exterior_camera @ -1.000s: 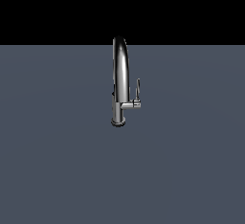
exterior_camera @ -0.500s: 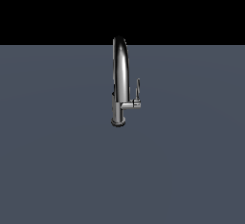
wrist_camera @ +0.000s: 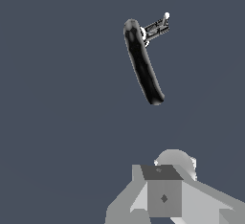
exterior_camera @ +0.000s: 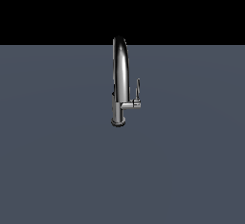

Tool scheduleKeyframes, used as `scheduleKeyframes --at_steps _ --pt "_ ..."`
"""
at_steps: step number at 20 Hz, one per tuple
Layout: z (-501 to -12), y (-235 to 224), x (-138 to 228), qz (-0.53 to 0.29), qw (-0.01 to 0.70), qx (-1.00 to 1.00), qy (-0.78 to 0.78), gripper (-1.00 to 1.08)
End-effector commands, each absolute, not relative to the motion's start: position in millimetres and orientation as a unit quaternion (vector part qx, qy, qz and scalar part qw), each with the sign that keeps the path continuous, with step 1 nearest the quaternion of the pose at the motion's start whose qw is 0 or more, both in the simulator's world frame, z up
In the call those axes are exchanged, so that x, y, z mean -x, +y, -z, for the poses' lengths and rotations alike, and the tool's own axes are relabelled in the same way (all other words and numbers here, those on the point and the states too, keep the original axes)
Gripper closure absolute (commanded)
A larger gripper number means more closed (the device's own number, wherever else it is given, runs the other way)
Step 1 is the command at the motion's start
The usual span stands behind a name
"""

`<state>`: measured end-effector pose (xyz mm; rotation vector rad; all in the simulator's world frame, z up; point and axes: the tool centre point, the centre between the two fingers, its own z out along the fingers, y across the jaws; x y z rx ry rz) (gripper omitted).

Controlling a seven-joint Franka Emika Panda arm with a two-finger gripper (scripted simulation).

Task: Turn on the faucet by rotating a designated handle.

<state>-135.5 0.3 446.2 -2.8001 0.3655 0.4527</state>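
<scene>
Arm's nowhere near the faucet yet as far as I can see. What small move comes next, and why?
Probably bring the gripper closer, toward the handle. The wrist view shows the faucet well apart from it across bare floor, and the exterior view shows no arm near the thin lever rising from the side stub. Nothing is touching the handle yet.

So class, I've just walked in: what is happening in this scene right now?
A simulated robot arm is meant to turn on a chrome faucet. Nothing touches it yet: its thin handle stands upright on the side stub. The exterior view shows no arm. In the wrist view the end effector is apart from the faucet; whether it is open is unclear.
</scene>
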Motion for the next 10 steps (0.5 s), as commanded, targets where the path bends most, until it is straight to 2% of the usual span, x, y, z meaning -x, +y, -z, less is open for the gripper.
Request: scheduleKeyframes --at_steps 1,10 --pt "-440 -2 122 -0.175 0.157 0.961 0.144 1.08" --pt "-410 -13 76 -0.242 0.218 0.923 0.206 1.08"
